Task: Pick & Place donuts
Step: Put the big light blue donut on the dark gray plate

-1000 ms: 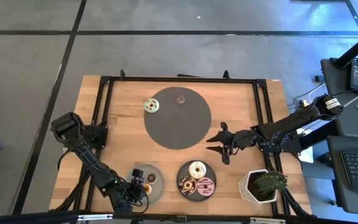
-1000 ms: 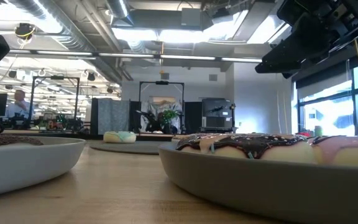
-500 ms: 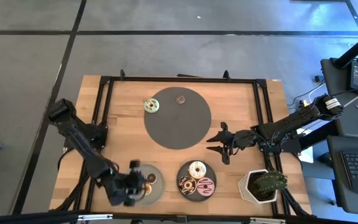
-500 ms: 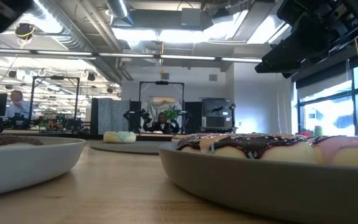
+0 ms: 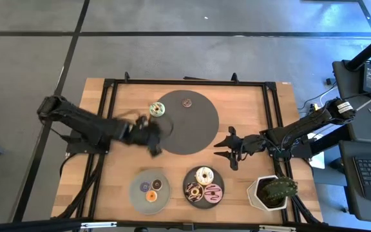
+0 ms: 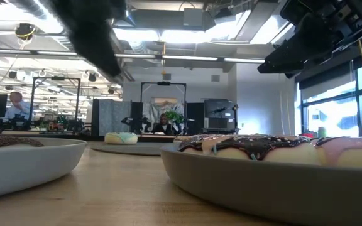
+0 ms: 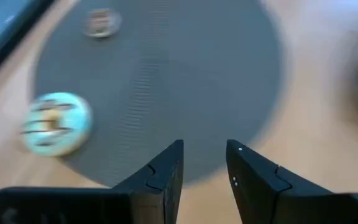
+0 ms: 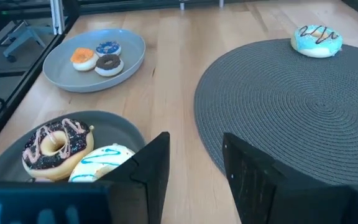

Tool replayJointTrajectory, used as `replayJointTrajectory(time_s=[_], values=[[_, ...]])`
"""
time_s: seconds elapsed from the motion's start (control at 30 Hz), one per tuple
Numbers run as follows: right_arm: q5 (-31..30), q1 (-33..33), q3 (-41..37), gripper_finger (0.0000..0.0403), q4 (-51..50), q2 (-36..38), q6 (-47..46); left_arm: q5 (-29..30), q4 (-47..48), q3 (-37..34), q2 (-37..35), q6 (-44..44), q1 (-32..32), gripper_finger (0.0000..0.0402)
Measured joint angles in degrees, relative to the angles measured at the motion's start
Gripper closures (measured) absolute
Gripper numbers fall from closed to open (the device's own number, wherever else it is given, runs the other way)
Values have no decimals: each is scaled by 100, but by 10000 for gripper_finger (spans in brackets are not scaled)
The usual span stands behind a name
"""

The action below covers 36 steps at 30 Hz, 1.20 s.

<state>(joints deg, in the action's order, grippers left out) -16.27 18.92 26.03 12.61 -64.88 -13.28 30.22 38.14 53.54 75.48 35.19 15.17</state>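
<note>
A green-iced donut [image 5: 157, 109] [image 7: 56, 122] lies at the left rim of the big dark round mat [image 5: 184, 129], and a brown mini donut [image 5: 187, 102] lies near the mat's far rim. Three mini donuts (orange, blue-purple, brown) lie on the grey plate [image 5: 140, 180] [image 8: 129, 43]. Three larger donuts, including a chocolate-sprinkled one [image 8: 55, 143] and a white one [image 8: 104, 162], lie on the dark plate [image 5: 195, 198]. My left gripper [image 5: 154, 134] [image 7: 204, 155] hovers open over the mat's left edge, just near of the green donut. My right gripper [image 5: 227, 148] [image 8: 194, 155] hangs open at the mat's right edge.
A white pot with a green plant [image 5: 272, 192] stands at the near right corner. A black frame [image 5: 185, 82] borders the tabletop. Bare wood lies between the mat and the two plates. In the low view the dark plate's rim [image 6: 244, 182] fills the foreground.
My left arm has swung fast from above the grey plate at the near edge toward the far edge and a little right, ending at the mat's left rim beside the green donut. The three mini donuts on the grey plate now show uncovered. The right arm has kept still.
</note>
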Motion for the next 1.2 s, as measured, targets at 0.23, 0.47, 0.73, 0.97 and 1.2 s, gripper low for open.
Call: replayJointTrajectory(time_s=[0.23,0.47,0.73,0.97,1.2], values=[[-2,0,-1,253,-18,0,310,-820,-163,-13,111,-796,-2138,286],[-13,0,-1,253,-39,0,786,-763,-665,-7,391,-472,-2902,289],[-15,0,-1,253,-40,0,905,-836,-1049,-7,1411,-82,-3118,298],[-13,1,-1,253,-40,0,899,-780,-1125,-7,2081,161,-3349,295],[-13,1,-1,253,-38,0,900,-394,-1134,-7,2118,174,-3368,300]])
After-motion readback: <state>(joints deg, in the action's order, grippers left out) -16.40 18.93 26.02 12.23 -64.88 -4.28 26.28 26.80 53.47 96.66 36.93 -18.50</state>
